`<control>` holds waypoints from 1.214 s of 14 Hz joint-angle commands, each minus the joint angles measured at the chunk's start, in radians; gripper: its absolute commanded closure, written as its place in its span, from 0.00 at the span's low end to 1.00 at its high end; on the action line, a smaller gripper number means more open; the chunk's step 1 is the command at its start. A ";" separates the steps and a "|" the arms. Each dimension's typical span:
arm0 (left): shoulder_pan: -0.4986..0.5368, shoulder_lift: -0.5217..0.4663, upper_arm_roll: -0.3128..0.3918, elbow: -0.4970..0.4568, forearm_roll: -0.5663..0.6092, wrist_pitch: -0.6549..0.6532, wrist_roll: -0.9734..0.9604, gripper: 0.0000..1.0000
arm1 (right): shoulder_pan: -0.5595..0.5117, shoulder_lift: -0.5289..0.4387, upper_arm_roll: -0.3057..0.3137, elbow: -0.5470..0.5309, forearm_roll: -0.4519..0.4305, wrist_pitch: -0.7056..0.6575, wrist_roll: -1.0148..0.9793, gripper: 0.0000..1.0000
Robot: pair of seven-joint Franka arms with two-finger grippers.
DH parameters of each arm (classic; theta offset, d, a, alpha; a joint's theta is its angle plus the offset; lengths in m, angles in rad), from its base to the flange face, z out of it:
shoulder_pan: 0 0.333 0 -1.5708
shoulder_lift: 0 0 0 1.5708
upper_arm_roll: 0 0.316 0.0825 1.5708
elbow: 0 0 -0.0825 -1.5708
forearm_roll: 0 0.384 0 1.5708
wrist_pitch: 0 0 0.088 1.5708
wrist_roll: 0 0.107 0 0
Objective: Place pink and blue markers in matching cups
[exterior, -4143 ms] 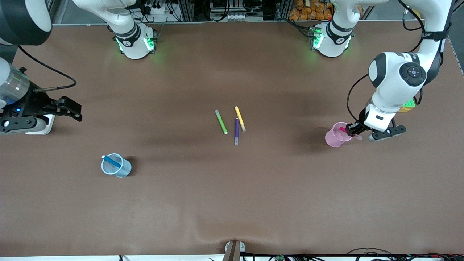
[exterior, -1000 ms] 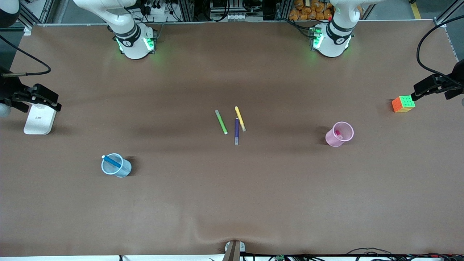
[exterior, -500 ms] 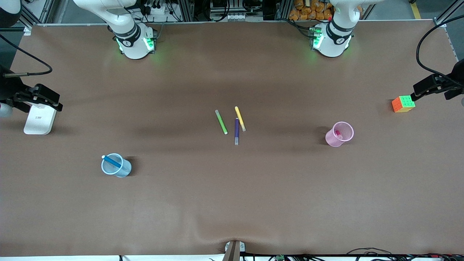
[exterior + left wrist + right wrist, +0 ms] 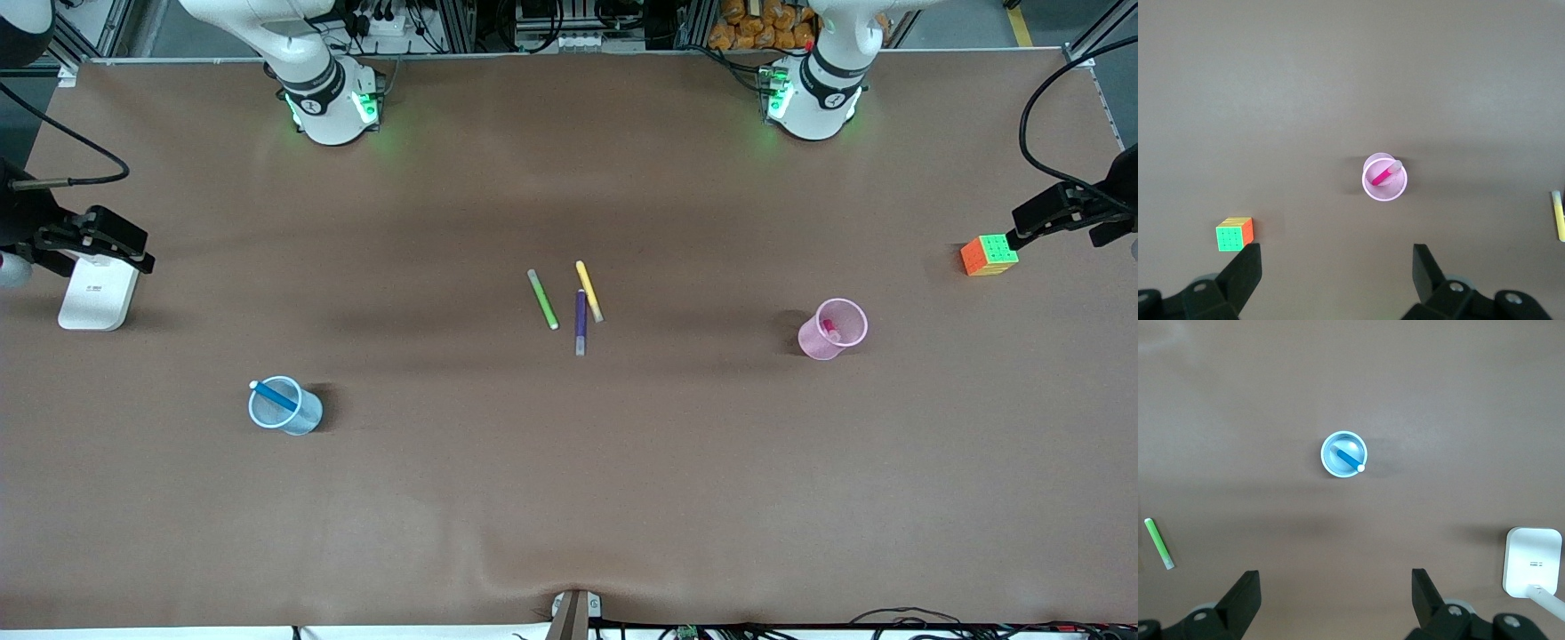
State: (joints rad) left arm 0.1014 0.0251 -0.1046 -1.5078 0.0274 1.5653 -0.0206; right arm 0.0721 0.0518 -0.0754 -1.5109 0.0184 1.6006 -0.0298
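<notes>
Front view: green marker, yellow marker, purple marker lie mid-table; both jaws spread.

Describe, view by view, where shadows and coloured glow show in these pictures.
Front view: green glow rings both arm bases; the pink cup and blue cup throw soft shadows. Left wrist view: faint shadow beside the pink cup. Right wrist view: even light, sharp blue cup.

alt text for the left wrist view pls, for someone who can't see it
Seen from above on a brown table, a pink cup stands upright with the pink marker leaning inside it. The left gripper is open and empty above the table, with a multicoloured puzzle cube near one finger and a yellow marker at the frame's edge.
</notes>
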 commanded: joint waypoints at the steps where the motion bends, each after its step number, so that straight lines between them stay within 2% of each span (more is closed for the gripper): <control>1: -0.018 -0.016 -0.006 0.005 -0.001 -0.002 -0.005 0.00 | -0.003 -0.021 0.003 -0.014 0.017 0.005 -0.001 0.00; 6: -0.106 -0.056 0.052 -0.026 0.008 -0.014 -0.013 0.00 | -0.006 -0.021 0.003 -0.014 0.017 0.005 -0.002 0.00; 10: -0.111 -0.062 0.052 -0.020 0.008 -0.066 -0.015 0.00 | -0.008 -0.020 0.003 -0.015 0.017 0.005 -0.002 0.00; 15: -0.111 -0.060 0.051 -0.012 0.006 -0.068 -0.028 0.00 | -0.018 -0.023 0.006 -0.015 0.017 0.002 -0.004 0.00; 17: -0.109 -0.056 0.051 -0.012 0.008 -0.068 -0.021 0.00 | -0.069 -0.023 0.052 -0.015 0.017 0.002 -0.004 0.00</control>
State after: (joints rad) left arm 0.0001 -0.0173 -0.0612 -1.5090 0.0275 1.5059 -0.0376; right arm 0.0619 0.0518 -0.0727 -1.5109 0.0184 1.6014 -0.0298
